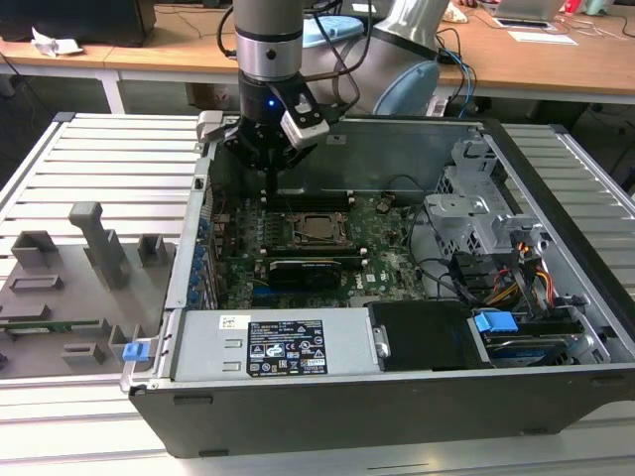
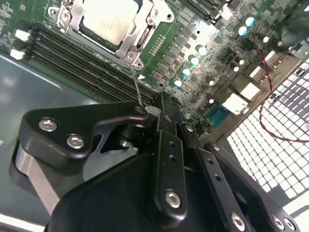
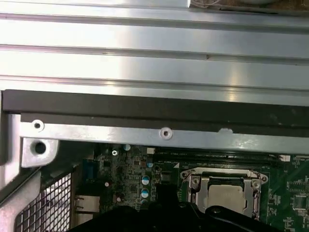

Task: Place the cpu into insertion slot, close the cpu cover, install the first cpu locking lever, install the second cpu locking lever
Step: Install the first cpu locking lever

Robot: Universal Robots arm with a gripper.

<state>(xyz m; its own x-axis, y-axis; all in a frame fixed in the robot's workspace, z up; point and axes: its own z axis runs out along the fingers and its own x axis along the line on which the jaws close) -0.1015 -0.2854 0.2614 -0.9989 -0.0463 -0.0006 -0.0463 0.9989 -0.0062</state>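
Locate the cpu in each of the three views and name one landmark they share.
Exterior view: the cpu sits mid-board inside the open case, just below the pincer.
Second wrist view: cpu beside the long memory slots.
First wrist view: cpu under the silvery cpu cover.
Shared landmark: the green circuit board.

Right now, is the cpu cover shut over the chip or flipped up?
Shut. The cpu cover lies flat around the cpu in both wrist views, its frame level with the insertion slot.
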